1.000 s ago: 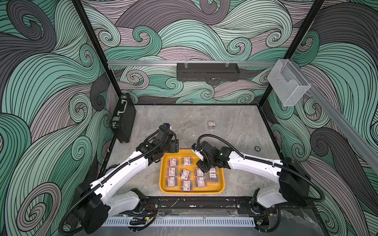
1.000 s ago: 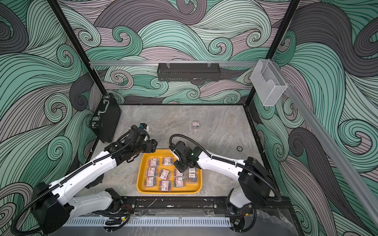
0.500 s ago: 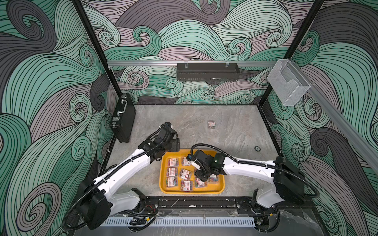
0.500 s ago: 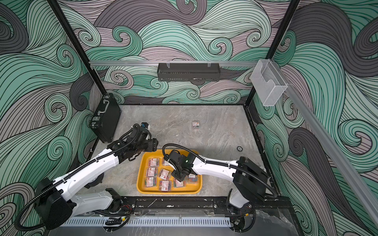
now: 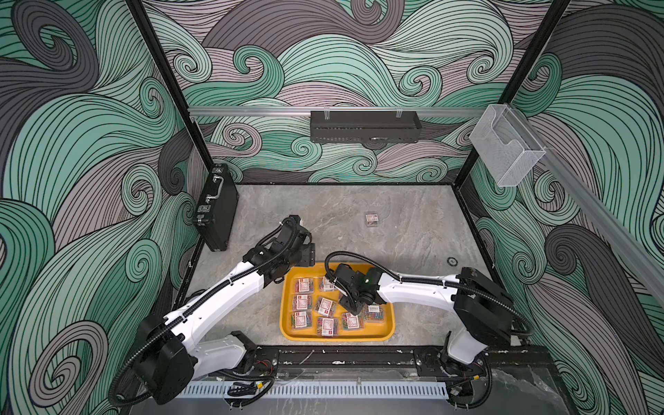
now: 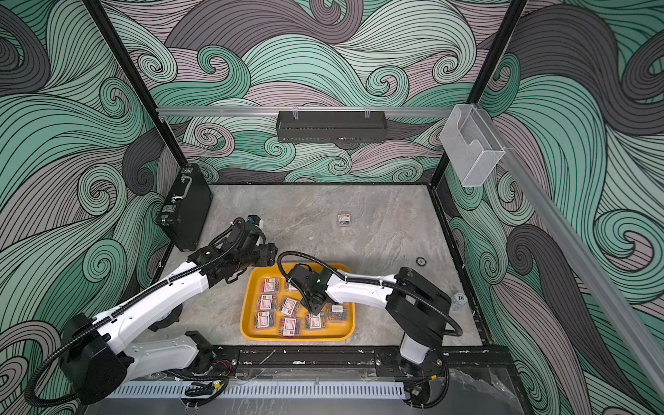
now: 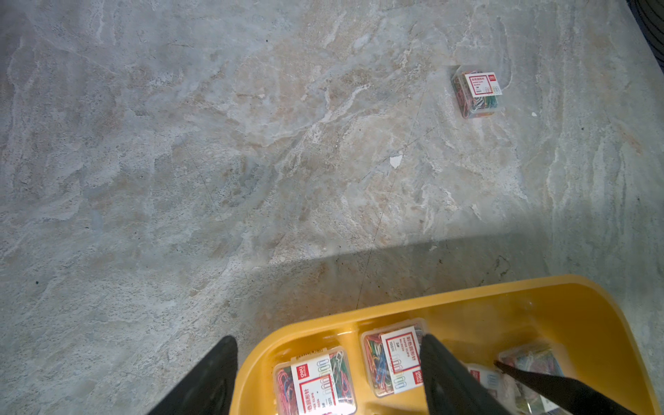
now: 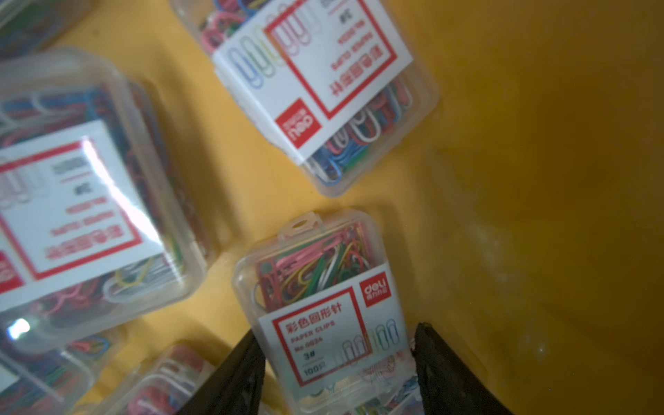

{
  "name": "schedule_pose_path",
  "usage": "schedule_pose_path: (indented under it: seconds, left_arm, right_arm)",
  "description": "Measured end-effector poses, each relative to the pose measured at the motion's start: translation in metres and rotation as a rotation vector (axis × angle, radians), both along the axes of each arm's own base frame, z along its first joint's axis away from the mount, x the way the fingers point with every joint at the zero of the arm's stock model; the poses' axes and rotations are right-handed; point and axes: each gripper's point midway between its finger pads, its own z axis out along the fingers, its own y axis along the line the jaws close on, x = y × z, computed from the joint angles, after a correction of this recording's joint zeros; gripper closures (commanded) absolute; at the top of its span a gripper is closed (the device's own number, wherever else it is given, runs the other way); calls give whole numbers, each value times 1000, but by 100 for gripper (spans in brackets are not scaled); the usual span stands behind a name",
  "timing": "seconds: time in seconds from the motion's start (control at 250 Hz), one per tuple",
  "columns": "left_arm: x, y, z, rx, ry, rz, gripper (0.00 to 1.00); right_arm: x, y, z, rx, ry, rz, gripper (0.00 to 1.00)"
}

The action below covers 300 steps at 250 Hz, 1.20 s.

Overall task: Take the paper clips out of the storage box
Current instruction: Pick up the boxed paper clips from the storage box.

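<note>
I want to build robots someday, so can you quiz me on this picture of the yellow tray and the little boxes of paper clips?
1. True or false: every small clear plastic box of coloured paper clips lies inside the shallow yellow-orange plastic tray.
2. Which gripper has a box between its fingers? A) left B) right
3. Fill in: the black ____ with metal latches stands on its edge.
Key: 1. False: one box lies alone on the grey table. 2. B: the right gripper; the left gripper is open and empty. 3. briefcase.
</note>
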Motion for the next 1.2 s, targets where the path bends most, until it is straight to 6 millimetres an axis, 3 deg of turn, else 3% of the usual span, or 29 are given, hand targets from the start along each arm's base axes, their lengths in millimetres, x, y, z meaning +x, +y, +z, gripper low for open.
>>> schedule_pose_path:
  seconds: [0.188,0.38,0.715,1.199]
  left_arm:
    - [-1,1,5,-8,-15,2,22]
    - [-1,2,10,-13,-27,5,22]
    - [-4,3,17,-25,-47,3,22]
    - [-7,7,21,-23,-53,7,22]
  right_arm:
    - [18,-2,7,29,-16,-81,26]
    - [19,3,9,69,2,-106,23]
    - [24,7,9,105,20,-121,27]
    - [31,10,-11,98,64,-146,34]
